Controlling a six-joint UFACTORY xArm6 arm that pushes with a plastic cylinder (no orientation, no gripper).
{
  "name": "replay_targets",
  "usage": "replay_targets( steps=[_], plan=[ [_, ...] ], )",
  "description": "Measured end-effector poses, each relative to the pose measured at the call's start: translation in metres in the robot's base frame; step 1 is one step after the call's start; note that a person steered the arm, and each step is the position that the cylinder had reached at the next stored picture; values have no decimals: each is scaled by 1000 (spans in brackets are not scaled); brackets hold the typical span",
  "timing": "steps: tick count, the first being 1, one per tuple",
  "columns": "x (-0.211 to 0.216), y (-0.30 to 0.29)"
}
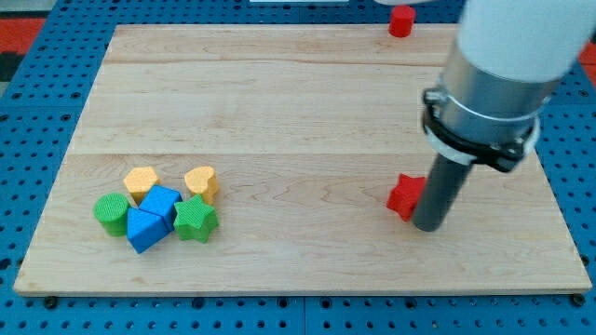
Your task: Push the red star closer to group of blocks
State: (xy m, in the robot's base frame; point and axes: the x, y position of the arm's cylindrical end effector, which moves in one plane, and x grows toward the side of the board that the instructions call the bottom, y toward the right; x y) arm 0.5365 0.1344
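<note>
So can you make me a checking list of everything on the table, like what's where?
Surface: pale wooden board on a blue pegboard.
Job's things: red star at the view's right; group at the view's lower left: yellow hexagon, yellow heart, green cylinder, two blue blocks, green star.
Clutter: red cylinder at the board's top edge.
Grippers: none; my tip sits against the red star's right side.
Cables: nothing seen.
Surroundings: red strip at the view's top left.

Wooden board (307, 102) carries eight coloured blocks and my tip (427, 224).
</note>
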Motion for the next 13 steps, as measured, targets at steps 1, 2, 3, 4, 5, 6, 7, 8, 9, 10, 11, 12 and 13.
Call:
replay_targets(
  steps=[1, 2, 3, 4, 5, 6, 7, 8, 9, 10, 11, 12, 13],
  plan=[
    [-31, 29],
    [-33, -29],
    [-35, -105],
    [-59, -109],
    [-105, -93],
    [-114, -136],
    [-114, -195],
    [-107, -254],
    [-106, -262],
    [-100, -266],
    [-117, -256],
    [-128, -261],
    [-124, -324]
  ],
)
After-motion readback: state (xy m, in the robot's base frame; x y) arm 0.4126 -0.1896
